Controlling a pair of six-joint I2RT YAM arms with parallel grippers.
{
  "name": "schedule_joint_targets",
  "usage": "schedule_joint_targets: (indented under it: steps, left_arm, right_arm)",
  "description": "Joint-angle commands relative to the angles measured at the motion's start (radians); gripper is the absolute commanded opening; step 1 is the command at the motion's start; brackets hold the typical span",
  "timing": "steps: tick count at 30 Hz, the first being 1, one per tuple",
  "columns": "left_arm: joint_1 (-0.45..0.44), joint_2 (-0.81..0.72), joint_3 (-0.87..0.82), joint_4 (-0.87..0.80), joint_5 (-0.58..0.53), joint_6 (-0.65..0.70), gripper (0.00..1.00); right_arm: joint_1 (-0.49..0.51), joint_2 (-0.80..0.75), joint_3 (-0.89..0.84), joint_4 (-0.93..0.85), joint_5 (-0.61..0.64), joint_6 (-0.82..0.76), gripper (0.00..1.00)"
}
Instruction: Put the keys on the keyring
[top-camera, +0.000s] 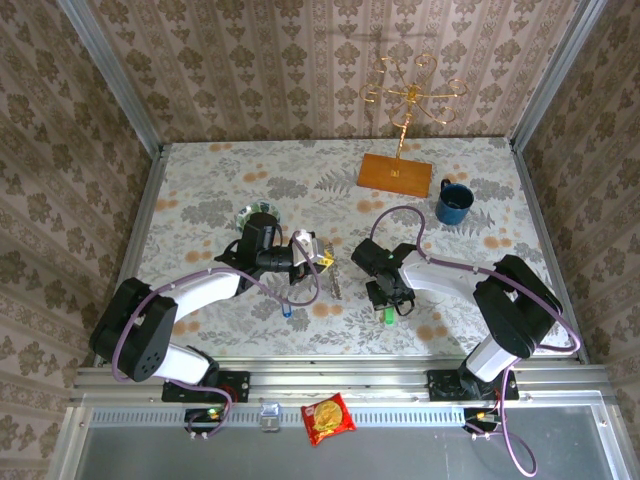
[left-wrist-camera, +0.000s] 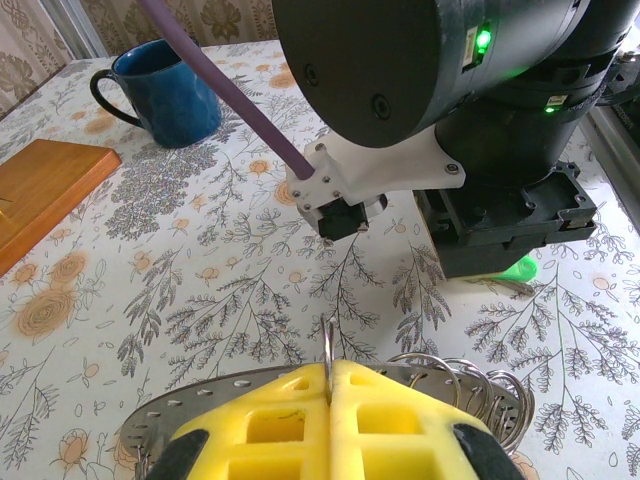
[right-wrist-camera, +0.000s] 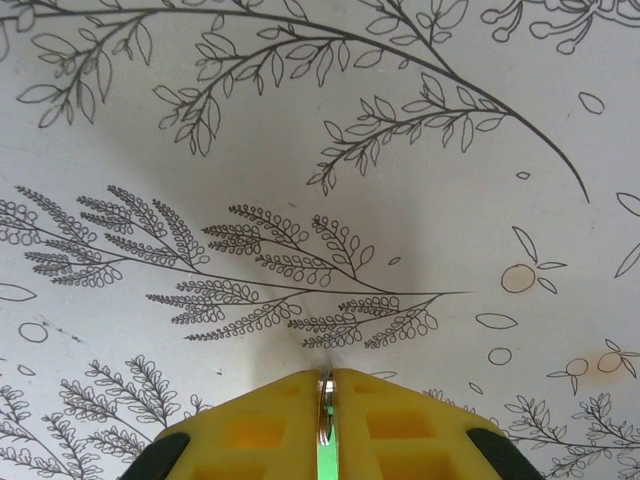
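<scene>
My left gripper is shut on a thin wire loop standing up from the keyring, a flat grey perforated ring with several small split rings along its right side. In the left wrist view the yellow fingers hide most of the keyring. My right gripper points down at the table to the right, still slightly open around the green key, whose metal edge and green head show between the yellow pads. The green head pokes out below it. The blue key lies on the cloth near the left arm.
A blue mug stands at the back right, beside a wooden base carrying a gold wire stand. A small patterned bowl sits behind the left gripper. A snack packet lies on the rail below the table edge.
</scene>
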Motion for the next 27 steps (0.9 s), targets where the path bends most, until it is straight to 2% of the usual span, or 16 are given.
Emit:
schedule_joint_targets:
  steps: [1, 27]
  left_arm:
    - [-0.005, -0.014, 0.037, -0.035, 0.006, 0.027, 0.0]
    - [-0.005, -0.012, 0.042, -0.045, 0.01, 0.036, 0.0]
  right_arm:
    - [0.003, 0.001, 0.021, -0.04, 0.012, -0.013, 0.14]
    - [0.002, 0.026, 0.026, -0.052, 0.008, -0.015, 0.12]
